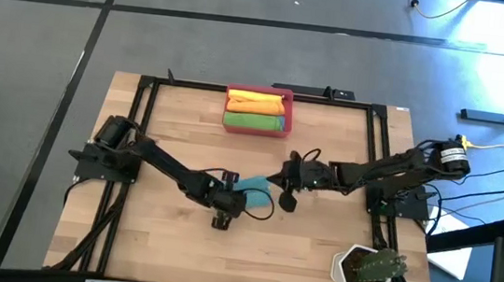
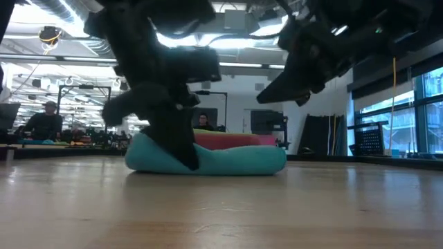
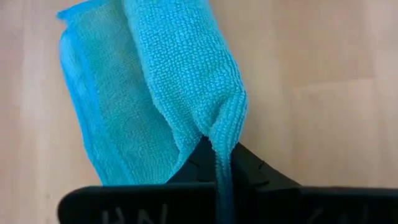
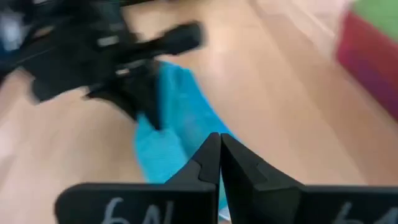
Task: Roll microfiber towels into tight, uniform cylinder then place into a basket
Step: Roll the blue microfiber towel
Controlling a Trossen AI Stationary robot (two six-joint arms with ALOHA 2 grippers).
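A teal-blue microfiber towel [image 1: 256, 192], loosely rolled, lies mid-table; it also shows in the low view [image 2: 228, 160]. My left gripper [image 3: 219, 146] is shut on its near end. My right gripper [image 4: 219, 142] is shut on nothing and hangs above the table just right of the towel [image 1: 276, 179]. The red-pink basket [image 1: 286, 116] stands at the table's far edge with a yellow-orange roll [image 1: 257, 97] and a green roll [image 1: 252, 119] lying in it. My left gripper pinches a fold of the towel's outer layer [image 3: 225, 124] between its two fingers, at the end of the roll nearest it. The fingers slant down from above and from the table's left. The towel lies along the table [image 2: 242, 162], stretching away from the fingers.
A white hexagonal pot with a plant [image 1: 365, 268] stands at the near right corner. Black frame rails [image 1: 140, 139] run around the wooden tabletop. Bare wood [image 1: 307, 241] lies in front of the towel. People sit in the room behind [image 2: 45, 121].
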